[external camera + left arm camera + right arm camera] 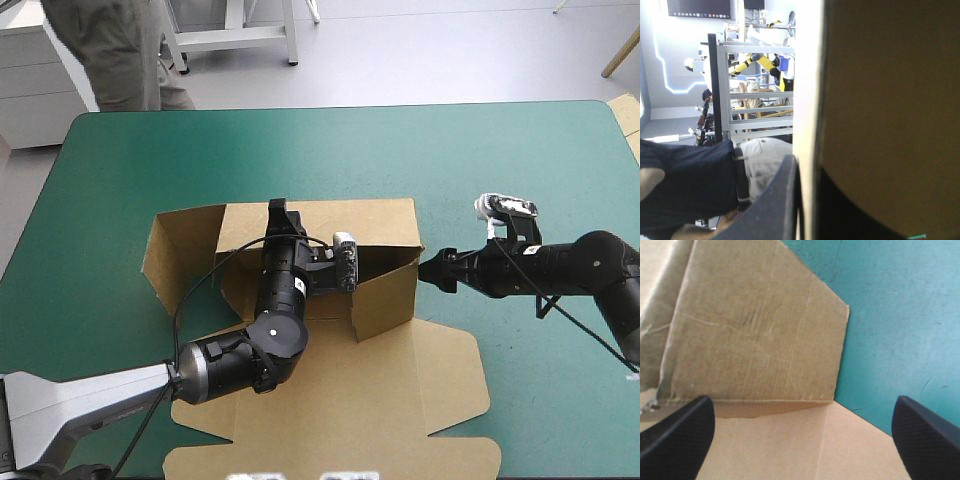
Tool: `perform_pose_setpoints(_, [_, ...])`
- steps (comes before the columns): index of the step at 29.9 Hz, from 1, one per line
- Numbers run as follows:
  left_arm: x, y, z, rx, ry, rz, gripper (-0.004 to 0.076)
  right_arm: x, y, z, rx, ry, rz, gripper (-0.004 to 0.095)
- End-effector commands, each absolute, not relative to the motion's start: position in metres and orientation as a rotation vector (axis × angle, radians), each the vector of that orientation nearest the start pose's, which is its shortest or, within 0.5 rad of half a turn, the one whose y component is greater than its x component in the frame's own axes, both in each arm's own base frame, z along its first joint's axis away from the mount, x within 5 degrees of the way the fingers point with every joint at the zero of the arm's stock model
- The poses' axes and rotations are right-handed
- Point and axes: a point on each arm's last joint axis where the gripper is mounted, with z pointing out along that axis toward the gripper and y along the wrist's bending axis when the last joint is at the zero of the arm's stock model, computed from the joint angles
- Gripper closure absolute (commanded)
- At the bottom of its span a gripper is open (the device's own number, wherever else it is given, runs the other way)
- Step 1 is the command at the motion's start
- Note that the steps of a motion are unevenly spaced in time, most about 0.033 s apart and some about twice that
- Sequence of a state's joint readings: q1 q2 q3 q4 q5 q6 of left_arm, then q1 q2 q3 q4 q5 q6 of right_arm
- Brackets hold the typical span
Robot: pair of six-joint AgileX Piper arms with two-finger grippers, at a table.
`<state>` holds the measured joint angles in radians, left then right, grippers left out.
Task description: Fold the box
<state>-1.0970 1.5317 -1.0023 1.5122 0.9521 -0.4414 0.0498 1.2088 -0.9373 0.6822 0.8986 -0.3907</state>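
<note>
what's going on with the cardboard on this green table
Two robot arms are partway through folding the box. The left gripper reaches across the inside, its fingers shut on the far wall's top edge. The right gripper is open just outside the right-hand wall, holding nothing. The far and side walls are raised, while the large lid panel lies flat on the teal-green cover at the near side.

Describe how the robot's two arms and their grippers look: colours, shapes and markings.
The left arm has glossy black rounded segments, a small white dot on one joint and a grey squared link at its base. The right arm is black too. The right gripper's fingers are broad black fins with a finely textured surface.
</note>
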Motion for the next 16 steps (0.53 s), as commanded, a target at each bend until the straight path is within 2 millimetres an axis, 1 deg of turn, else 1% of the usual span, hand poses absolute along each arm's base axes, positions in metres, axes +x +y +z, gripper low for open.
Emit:
perform_pose_setpoints(1, [0.205, -0.236, 0.313, 1.297, 1.404, 0.952, 0.0731, 0.219, 0.06, 0.321, -0.18, 2.372, 0.771, 0.0046])
perform_pose_setpoints(6, [0.205, -0.236, 0.313, 1.298, 1.403, 0.95, 0.0731, 0.207, 0.07, 0.313, -0.236, 2.338, 0.738, 0.0046])
perform_pose_setpoints(13, [0.205, -0.236, 0.313, 1.297, 1.404, 0.952, 0.0731, 0.211, 0.083, 0.303, -0.319, 2.21, 0.544, 0.0046])
perform_pose_setpoints(16, [0.205, -0.236, 0.313, 1.297, 1.404, 0.952, 0.0731, 0.211, 0.091, 0.303, -0.41, 2.146, 0.455, 0.0046])
